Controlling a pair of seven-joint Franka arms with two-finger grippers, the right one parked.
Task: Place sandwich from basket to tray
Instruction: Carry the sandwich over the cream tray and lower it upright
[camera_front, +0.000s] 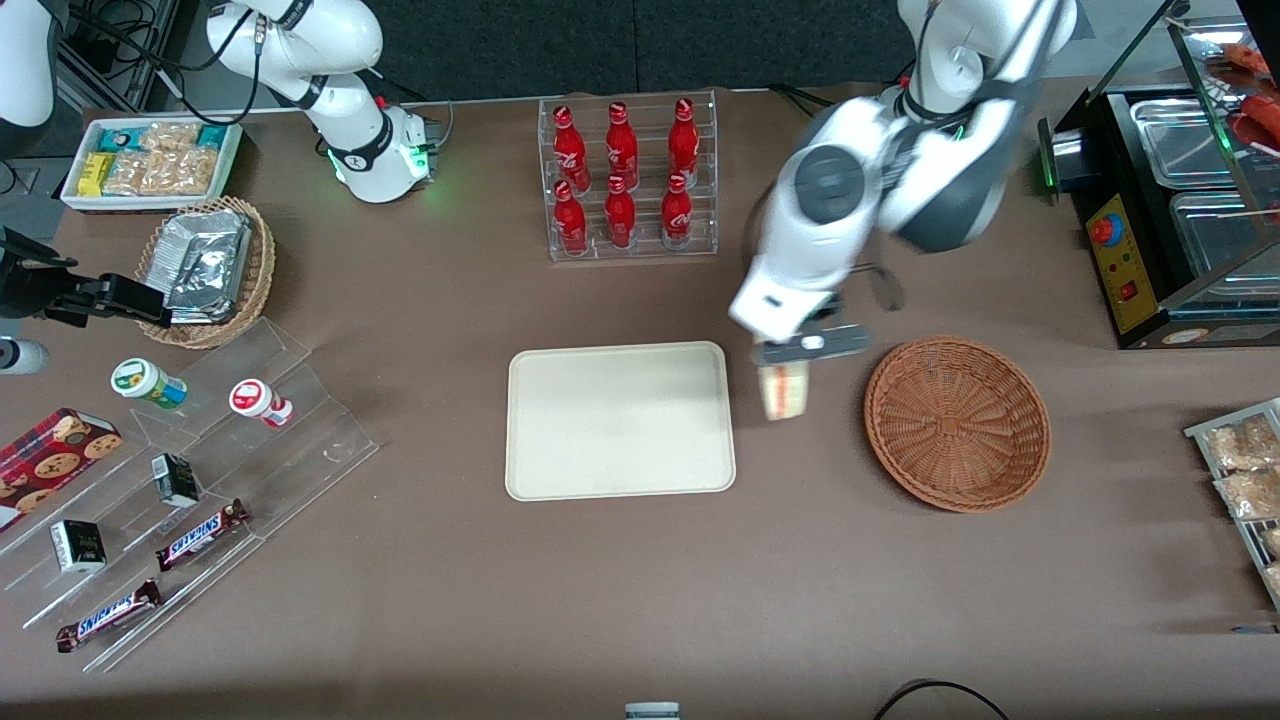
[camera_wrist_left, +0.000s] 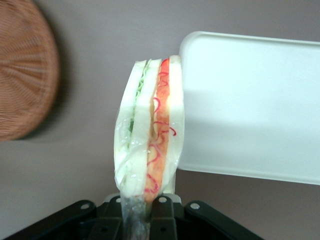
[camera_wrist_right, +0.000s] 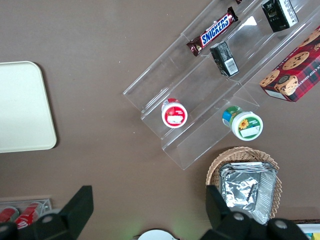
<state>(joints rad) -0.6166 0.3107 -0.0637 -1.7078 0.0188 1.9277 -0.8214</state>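
- A brown counter fills the scene, carrying snacks, drinks and display racks.
- The cream tray lies flat near the middle of the counter, its surface bare.
- The reddish-brown wicker basket sits toward the working arm's end of the counter, apart from the tray, with nothing showing inside it.
- The left arm's jaws hang above the strip of counter between the basket and the tray, just beside the tray's short edge.
- The jaws are clenched on the sandwich; in the wrist view the fingers pinch the gathered clear wrap at one end of the sandwich.
- The sandwich hangs lifted off the counter, its cut edge showing green filling on one side and red and pink on the other.
- In the wrist view the sandwich sits beside the tray's rounded corner, with the basket well apart from it.
- A clear rack of red bottles stands farther from the front camera than the tray.
- A smaller tan basket of foil packets sits toward the parked arm's end.
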